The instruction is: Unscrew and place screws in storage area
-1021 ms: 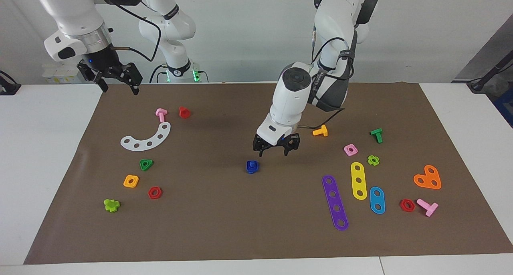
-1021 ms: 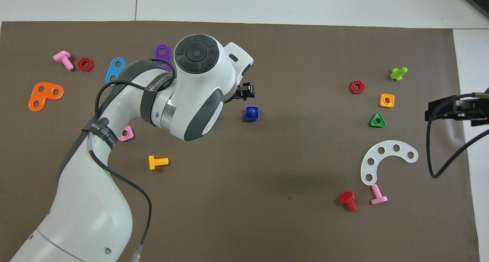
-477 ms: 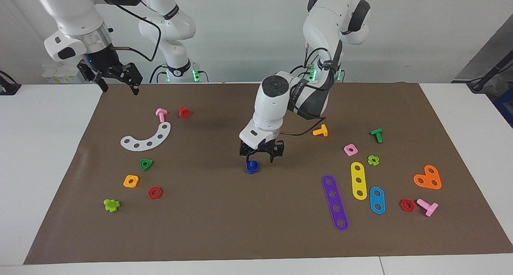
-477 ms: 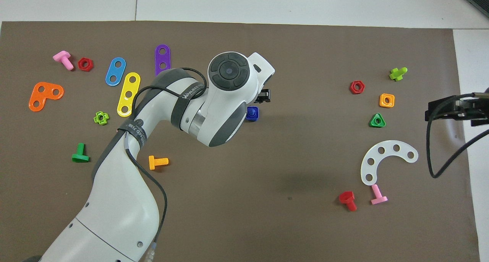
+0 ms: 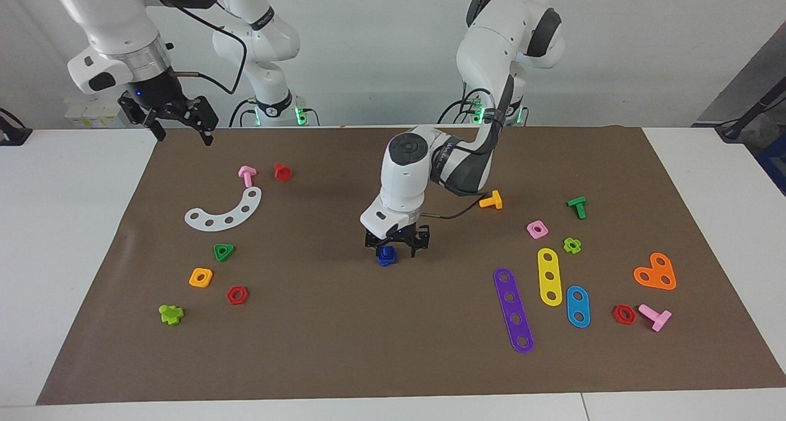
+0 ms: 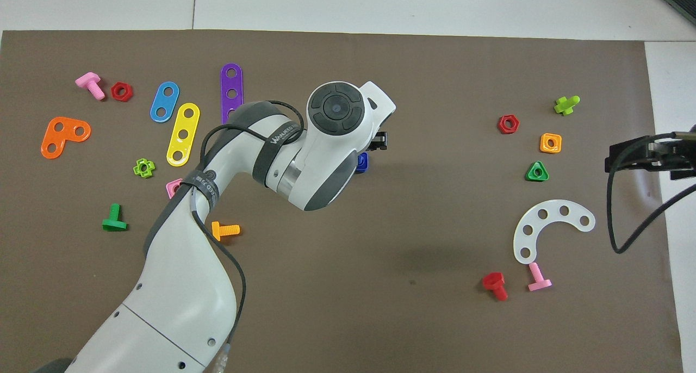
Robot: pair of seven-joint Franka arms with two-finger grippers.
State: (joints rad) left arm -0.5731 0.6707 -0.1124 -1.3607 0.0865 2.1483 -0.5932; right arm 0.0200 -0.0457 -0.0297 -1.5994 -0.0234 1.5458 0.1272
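Black-fingered, the left gripper (image 5: 396, 244) hangs low over the dark-blue screw (image 5: 386, 256), jaws spread to either side of it and nothing gripped yet, placed, I judge, to close on the head and twist. That screw sits upright near the middle of the brown paper mat (image 5: 344, 347) on the worktop. Off at the mat's corner, the right gripper (image 5: 179, 121) waits, open and empty.

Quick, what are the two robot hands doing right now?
Left gripper: jaws open, right over the blue screw, not holding it.
Right gripper: jaws open, empty, waiting.
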